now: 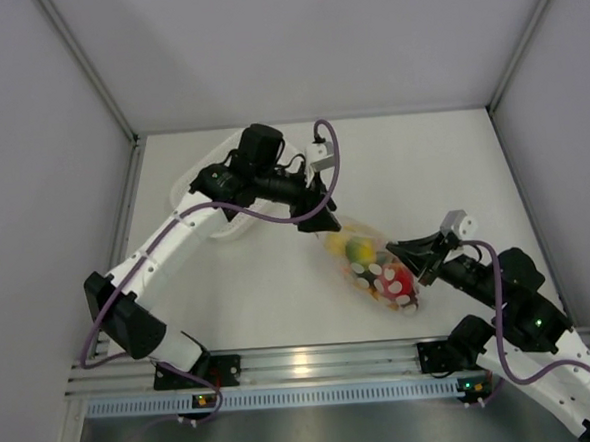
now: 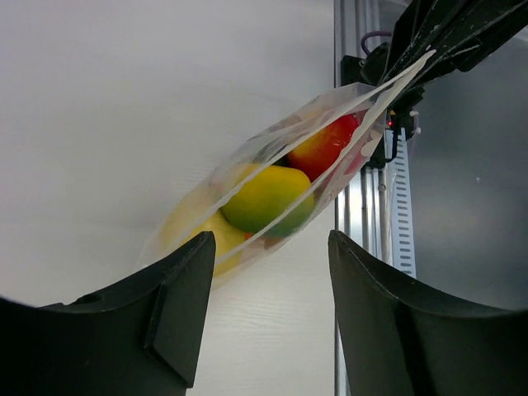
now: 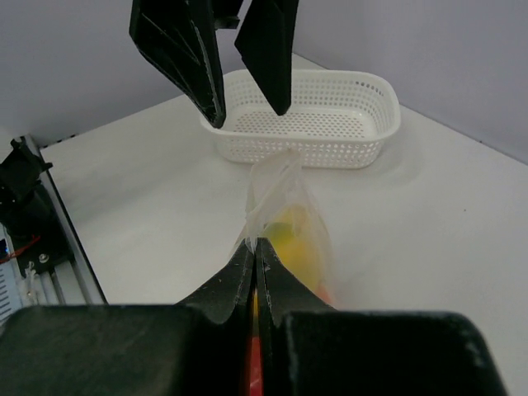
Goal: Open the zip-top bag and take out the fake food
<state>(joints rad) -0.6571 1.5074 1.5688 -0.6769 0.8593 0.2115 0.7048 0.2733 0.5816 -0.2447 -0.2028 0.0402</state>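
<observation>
The zip-top bag [image 1: 376,274], fake food [image 1: 359,249] inside, is right of centre over the bench [image 1: 281,312], its long axis running 10 o'clock to 4 o'clock in the top view. The right claw [image 1: 420,265] is pinched tight on one long side. The left claw [image 1: 325,224], wide and holding nothing, hangs just off the 10 o'clock end, nearest that free edge.

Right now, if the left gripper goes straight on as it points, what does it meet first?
Probably the zip-top bag: its near end sits just ahead of the open left gripper, its long side pinched by the right gripper. Depth unclear.
</observation>
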